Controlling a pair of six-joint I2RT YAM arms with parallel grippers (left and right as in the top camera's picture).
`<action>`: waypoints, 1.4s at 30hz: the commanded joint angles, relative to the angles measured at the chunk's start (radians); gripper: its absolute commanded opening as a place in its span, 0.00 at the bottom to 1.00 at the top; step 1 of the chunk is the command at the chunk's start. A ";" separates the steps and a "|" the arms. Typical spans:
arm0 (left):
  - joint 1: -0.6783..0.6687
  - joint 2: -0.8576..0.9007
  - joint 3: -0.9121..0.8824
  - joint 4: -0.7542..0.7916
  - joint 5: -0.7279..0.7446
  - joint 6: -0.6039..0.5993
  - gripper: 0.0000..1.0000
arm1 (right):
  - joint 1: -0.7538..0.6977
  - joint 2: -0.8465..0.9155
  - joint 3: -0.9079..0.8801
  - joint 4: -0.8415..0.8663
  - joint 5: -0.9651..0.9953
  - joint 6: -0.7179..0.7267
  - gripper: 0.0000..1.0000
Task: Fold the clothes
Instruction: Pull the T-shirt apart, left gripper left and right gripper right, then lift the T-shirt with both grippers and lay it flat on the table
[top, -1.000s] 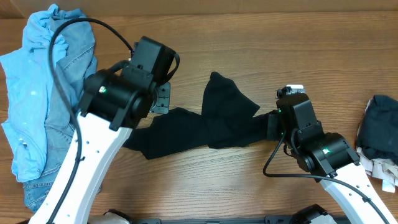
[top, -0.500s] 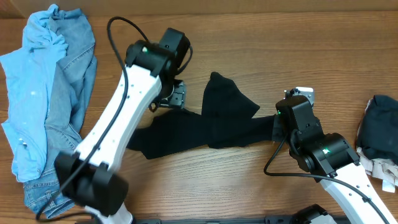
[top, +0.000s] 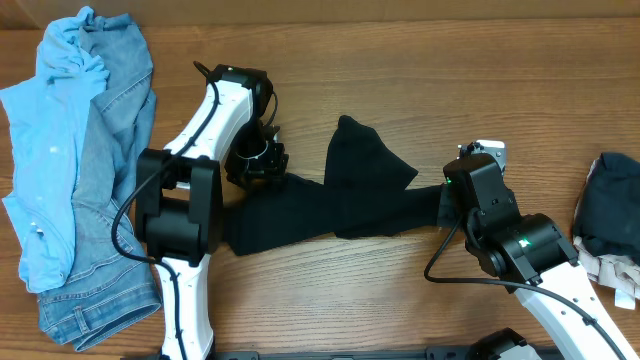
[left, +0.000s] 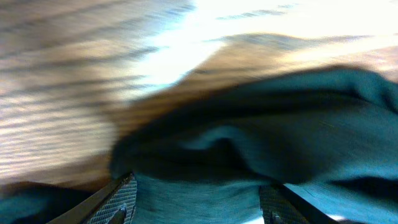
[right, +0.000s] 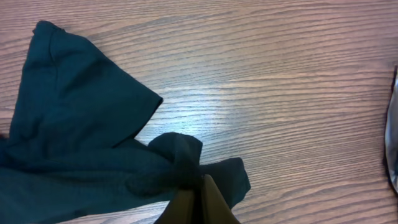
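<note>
The black T-shirt (top: 345, 205) lies crumpled and stretched across the middle of the wooden table, with one sleeve pointing up. My left gripper (top: 262, 160) is at its left end, jaws open with the dark cloth (left: 249, 149) lying between the two fingers (left: 199, 202). My right gripper (top: 442, 200) is shut on the shirt's right edge, pinching a bunch of fabric (right: 180, 158) between the fingertips (right: 200, 186). A light blue shirt (top: 45, 150) lies on blue denim jeans (top: 110, 130) at the far left.
A second dark garment (top: 610, 210) with pale cloth under it lies at the right edge of the table. The table's far edge runs along the top of the overhead view.
My left arm has come almost straight down, bringing its gripper from above the shirt's left end onto the cloth. The right arm and shirt have barely moved.
</note>
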 joint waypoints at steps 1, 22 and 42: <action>0.034 0.012 0.011 0.010 -0.100 -0.026 0.67 | -0.003 -0.004 0.010 -0.002 0.018 0.007 0.04; 0.032 0.014 0.011 -0.010 0.108 0.050 0.04 | -0.003 -0.004 0.010 -0.001 0.018 0.007 0.04; 0.037 -0.765 0.053 0.039 -0.056 -0.008 0.04 | -0.003 -0.005 0.290 -0.093 0.160 0.002 0.04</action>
